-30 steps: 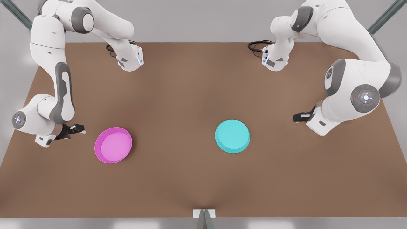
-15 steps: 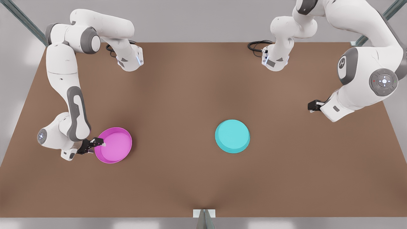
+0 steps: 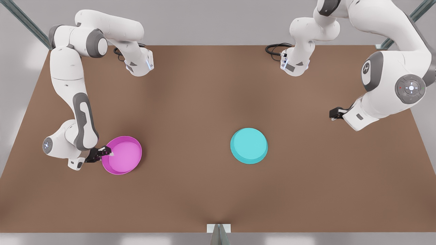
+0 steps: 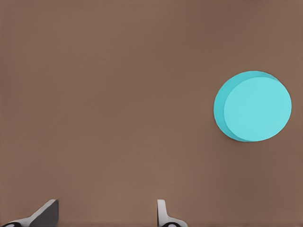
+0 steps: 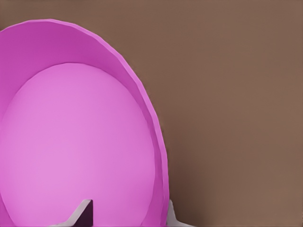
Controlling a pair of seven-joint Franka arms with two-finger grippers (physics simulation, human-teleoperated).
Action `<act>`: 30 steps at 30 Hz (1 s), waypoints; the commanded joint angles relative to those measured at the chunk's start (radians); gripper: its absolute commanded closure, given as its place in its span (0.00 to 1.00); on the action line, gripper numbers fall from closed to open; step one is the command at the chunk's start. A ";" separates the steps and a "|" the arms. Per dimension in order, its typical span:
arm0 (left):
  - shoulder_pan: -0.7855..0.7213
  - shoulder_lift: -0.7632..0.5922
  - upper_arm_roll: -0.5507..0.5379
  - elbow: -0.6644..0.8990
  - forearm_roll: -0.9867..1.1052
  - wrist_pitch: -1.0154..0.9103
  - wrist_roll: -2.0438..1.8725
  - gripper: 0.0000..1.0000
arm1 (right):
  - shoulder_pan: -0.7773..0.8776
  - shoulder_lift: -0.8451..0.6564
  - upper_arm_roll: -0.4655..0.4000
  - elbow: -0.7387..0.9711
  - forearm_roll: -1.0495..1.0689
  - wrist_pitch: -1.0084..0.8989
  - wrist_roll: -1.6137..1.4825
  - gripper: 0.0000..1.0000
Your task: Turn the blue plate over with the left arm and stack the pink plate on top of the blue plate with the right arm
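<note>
The brown desk [image 3: 204, 102] lay broad under both arms, the blue plate [image 3: 249, 146] sitting base-up near the middle and the pink plate [image 3: 121, 155] rim-up toward the front view's left. The right hand [image 3: 106, 152] straddled the pink rim's outer edge, one finger inside and one outside. The left hand [image 3: 335, 113] waited spread open, well apart from the blue plate.

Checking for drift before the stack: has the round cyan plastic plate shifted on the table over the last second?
No. The round cyan plastic plate lies base-up at the same spot on the brown table.
</note>
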 commanded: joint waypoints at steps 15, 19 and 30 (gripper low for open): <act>0.000 0.006 0.000 0.000 0.003 0.011 0.000 0.00 | 0.002 0.017 -0.002 0.000 0.000 0.029 0.008 0.67; 0.000 0.009 0.000 0.000 0.003 0.017 0.000 0.00 | 0.002 0.017 -0.002 0.000 -0.001 0.034 -0.002 0.79; -0.001 0.011 0.000 0.000 0.005 0.018 0.000 0.00 | 0.002 0.008 0.000 0.002 0.002 0.017 0.008 0.79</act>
